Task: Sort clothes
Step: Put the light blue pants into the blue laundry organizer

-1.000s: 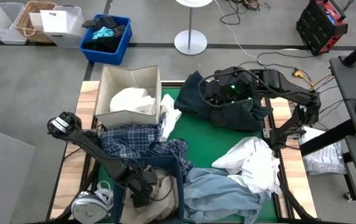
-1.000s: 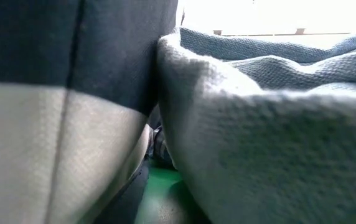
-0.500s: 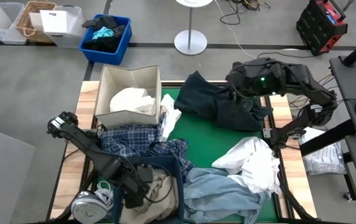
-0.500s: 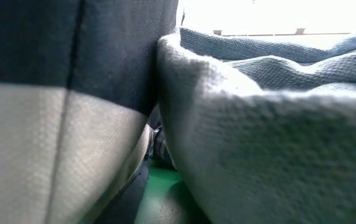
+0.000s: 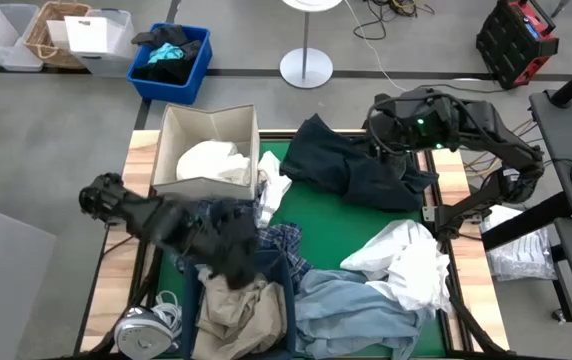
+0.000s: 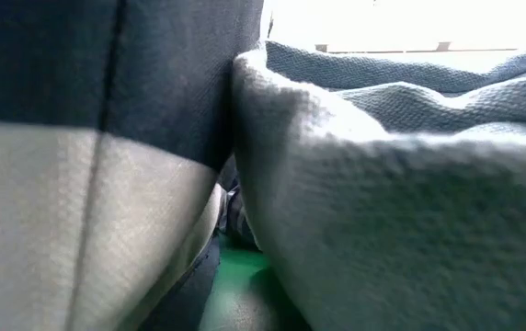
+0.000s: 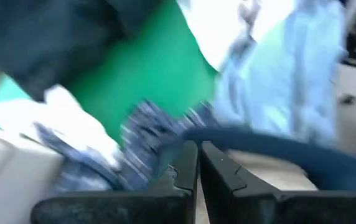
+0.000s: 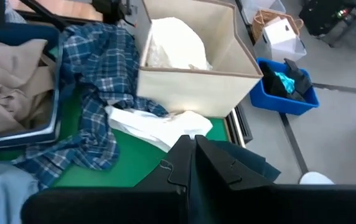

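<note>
The clothes lie spread over the green mat (image 5: pixel 336 225). A white shirt (image 5: pixel 211 160) sits in the beige box (image 5: pixel 209 122), and the tan trousers (image 5: pixel 238 305) lie in the dark blue bin (image 5: pixel 291 290). The blue-white plaid shirt (image 8: pixel 97 56) drapes between box and bin. The dark navy piece (image 5: pixel 341 165) lies at the far side, white shirts (image 5: pixel 406 262) at the right, and light blue denim (image 5: pixel 351 310) near the front. My left gripper (image 7: pixel 198 163) is shut and blurred above the plaid shirt and the bin's far rim. My right gripper (image 8: pixel 190 152) is shut above the navy piece's right end.
A blue crate (image 5: pixel 171 60) with dark cloth, a basket (image 5: pixel 56 30) and clear tubs stand on the floor beyond the table. A lamp base (image 5: pixel 306 68) and cables lie behind. In the low view, denim (image 6: pixel 392 184) and the bin wall (image 6: pixel 79 184) block everything else.
My left gripper has risen out of the bin and swung toward the far edge, over the plaid shirt; the tan trousers stay in the bin. My right gripper has shifted slightly right, still above the navy piece's right end; the navy piece lies flat on the mat.
</note>
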Robot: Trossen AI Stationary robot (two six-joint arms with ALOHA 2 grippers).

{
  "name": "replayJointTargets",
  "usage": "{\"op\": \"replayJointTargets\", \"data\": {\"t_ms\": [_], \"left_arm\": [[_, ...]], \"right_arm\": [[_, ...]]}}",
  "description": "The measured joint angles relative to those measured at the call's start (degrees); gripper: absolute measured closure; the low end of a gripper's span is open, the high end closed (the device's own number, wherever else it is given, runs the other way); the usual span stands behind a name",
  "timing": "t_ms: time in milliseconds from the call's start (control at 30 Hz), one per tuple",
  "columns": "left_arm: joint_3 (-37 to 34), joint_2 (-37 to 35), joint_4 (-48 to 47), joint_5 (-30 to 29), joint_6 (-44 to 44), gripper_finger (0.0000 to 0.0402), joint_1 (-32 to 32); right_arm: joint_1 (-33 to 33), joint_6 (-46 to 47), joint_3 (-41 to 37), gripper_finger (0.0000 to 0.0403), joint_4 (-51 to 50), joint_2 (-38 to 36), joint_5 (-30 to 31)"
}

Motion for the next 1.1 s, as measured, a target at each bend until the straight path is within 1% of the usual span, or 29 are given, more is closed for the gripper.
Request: {"op": "replayJointTargets", "data": {"t_ms": [167, 300, 400, 500, 567, 633, 767, 867, 967, 1100], "left_arm": [[-0.2, -0.6, 0.2, -0.4, 12.6, 0.0402, 7.0], [-2.5, -2.5, 0.1, -0.2, 17.7, 0.0402, 10.9], [-5.4, -4.8, 0.2, 0.7, 20.3, 0.0402, 12.0], [-9.9, -8.7, 0.0, 2.0, 19.8, 0.0402, 12.8], [-13.5, -11.6, -0.3, 2.0, 18.0, 0.0402, 12.9], [-17.1, -14.5, -0.1, 3.3, 15.5, 0.0402, 12.9], [-24.2, -19.3, 3.7, 5.1, 9.6, 0.0402, 12.3], [-29.5, -21.7, 7.9, 5.9, 8.8, 0.0402, 11.7], [-33.2, -22.9, 10.3, 6.2, 8.6, 0.0402, 11.5], [-35.3, -23.1, 10.9, 6.1, 8.2, 0.0402, 11.5]], "right_arm": [[-2.8, 0.1, -4.9, 0.0390, 4.4, 0.1, 0.0], [-4.6, 2.5, -10.1, 0.0390, 9.8, 0.3, -0.1], [-5.3, 4.5, -14.3, 0.0390, 13.5, 0.9, -0.2], [-5.3, 7.8, -18.4, 0.0390, 18.5, 1.7, -0.7], [-5.3, 8.9, -20.8, 0.0390, 21.5, 2.7, -1.6], [-5.1, 9.4, -22.7, 0.0390, 24.3, 3.8, -2.1], [-4.2, 9.4, -23.7, 0.0390, 26.5, 6.5, -2.5], [-3.3, 9.3, -23.7, 0.0390, 27.9, 8.3, -5.0], [-2.4, 8.9, -23.5, 0.0390, 24.8, 9.0, -7.5], [-0.9, 8.7, -22.3, 0.0390, 13.0, 7.2, -10.6]]}}
